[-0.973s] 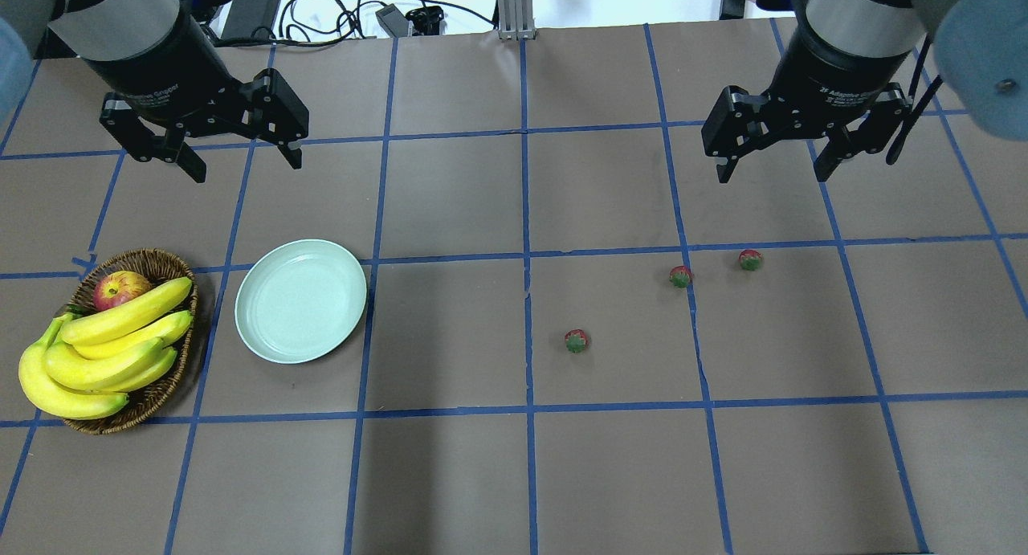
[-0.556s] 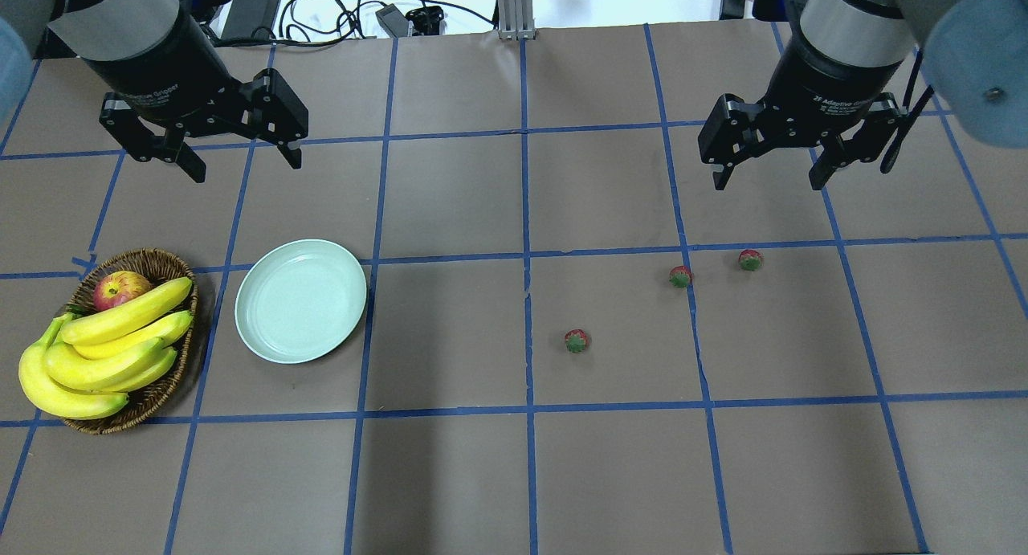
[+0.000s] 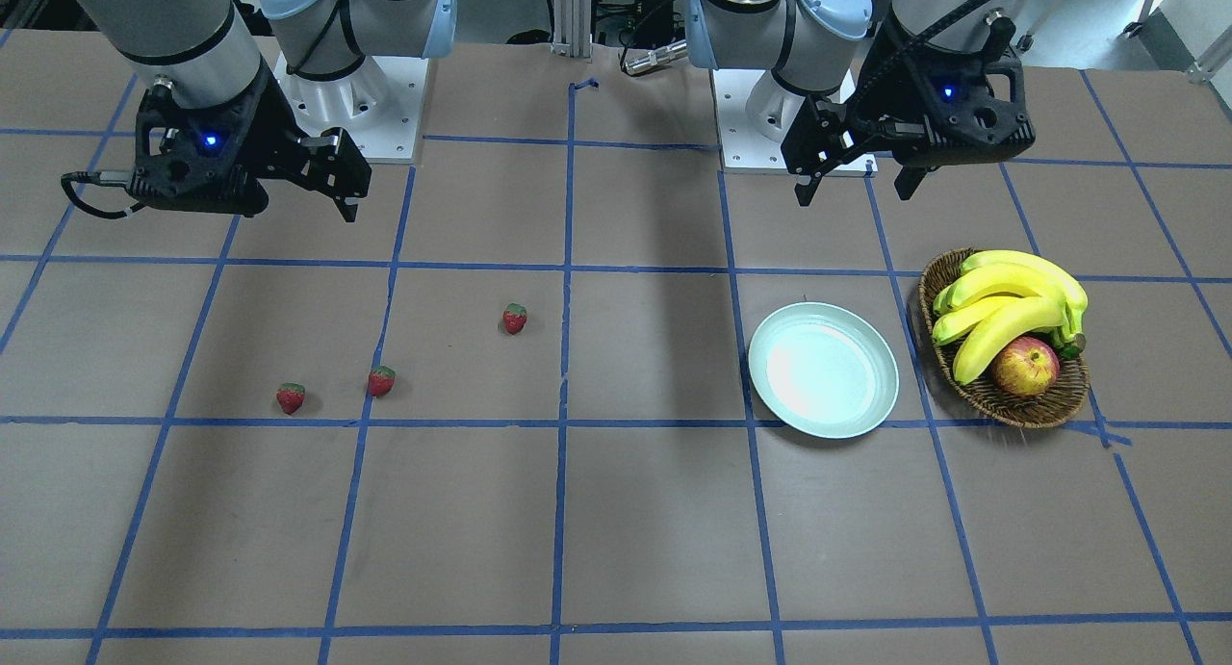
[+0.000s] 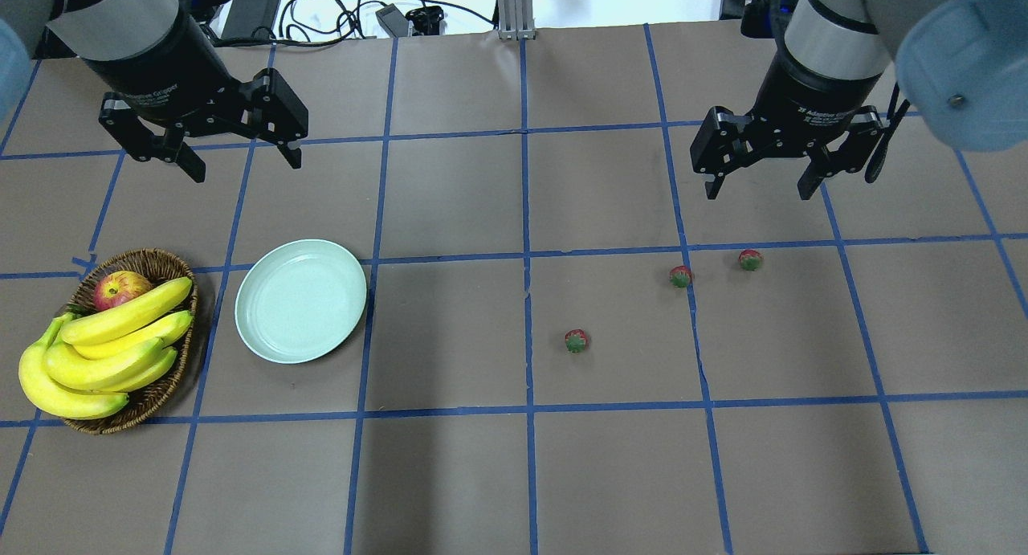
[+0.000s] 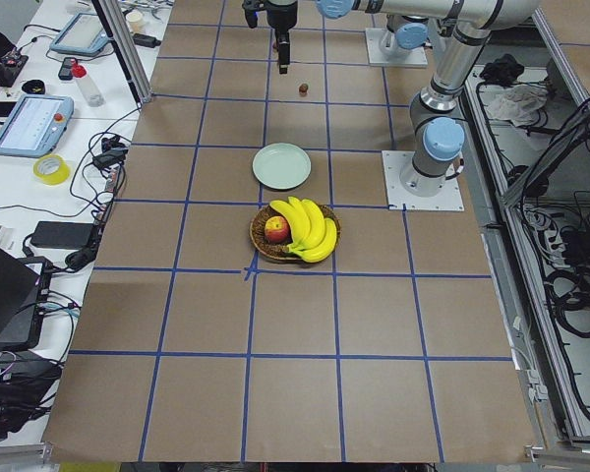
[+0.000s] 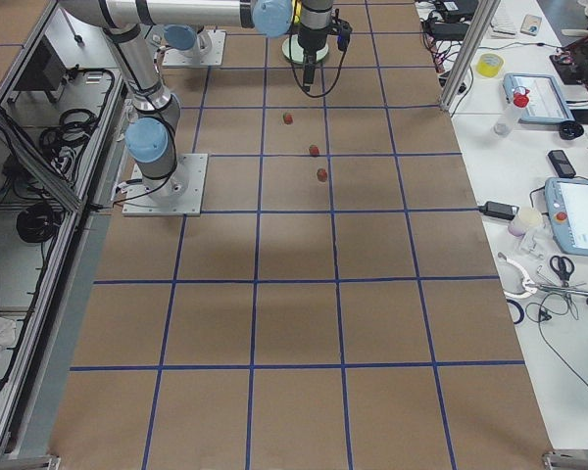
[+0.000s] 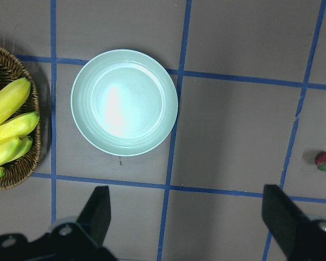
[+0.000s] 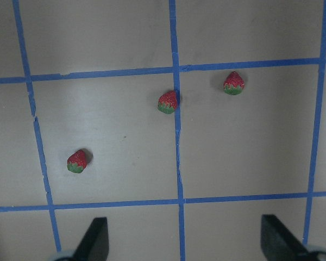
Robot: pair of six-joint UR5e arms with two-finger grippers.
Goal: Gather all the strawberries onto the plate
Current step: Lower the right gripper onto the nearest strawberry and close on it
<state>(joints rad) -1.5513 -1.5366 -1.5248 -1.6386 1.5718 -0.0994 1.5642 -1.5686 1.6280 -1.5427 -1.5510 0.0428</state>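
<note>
Three small red strawberries lie apart on the brown table: one [image 4: 576, 340] nearest the centre, one [image 4: 681, 276] on a blue tape line, one [image 4: 750, 259] furthest right. They also show in the right wrist view [image 8: 77, 161] [image 8: 168, 101] [image 8: 233, 83]. The pale mint plate [image 4: 301, 301] sits empty at the left, beside the basket. My right gripper [image 4: 756, 192] is open and empty, above the table just behind the two right strawberries. My left gripper [image 4: 245, 168] is open and empty, behind the plate.
A brown wicker basket [image 4: 152, 394] with bananas [image 4: 104, 354] and a red-yellow apple [image 4: 119, 288] stands left of the plate. Cables and power adapters [image 4: 253, 9] lie beyond the table's far edge. Blue tape lines grid the table.
My right gripper has moved toward the strawberries, nearer and slightly left in the overhead view. The left gripper, plate and strawberries have not moved.
</note>
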